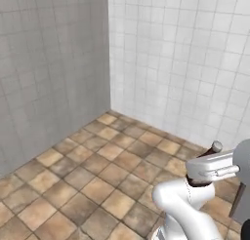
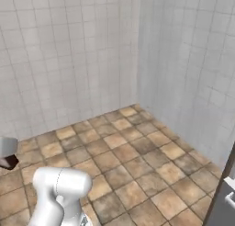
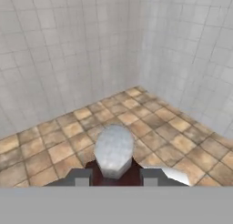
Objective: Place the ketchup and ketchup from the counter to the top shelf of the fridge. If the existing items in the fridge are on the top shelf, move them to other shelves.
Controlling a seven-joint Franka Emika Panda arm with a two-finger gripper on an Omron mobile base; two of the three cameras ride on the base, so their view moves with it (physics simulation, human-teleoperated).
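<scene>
A dark reddish-brown ketchup bottle [image 3: 113, 169] with a grey cap is held tilted between my two fingertips, and my gripper [image 3: 116, 176] is shut on its body. In the left base view the same ketchup [image 1: 212, 150] pokes up from the white hand at the lower right. In the right base view the ketchup [image 2: 9, 161] shows at the left edge, above the arm. It is held in the air over a tiled floor, facing a room corner. The counter and the fridge's shelves are out of view.
White tiled walls [image 1: 171, 63] meet in a corner ahead, above a brown tiled floor [image 1: 97, 170]. A dark upright panel with a grey edge [image 2: 224, 197] stands at the lower right of the right base view; I cannot tell what it belongs to.
</scene>
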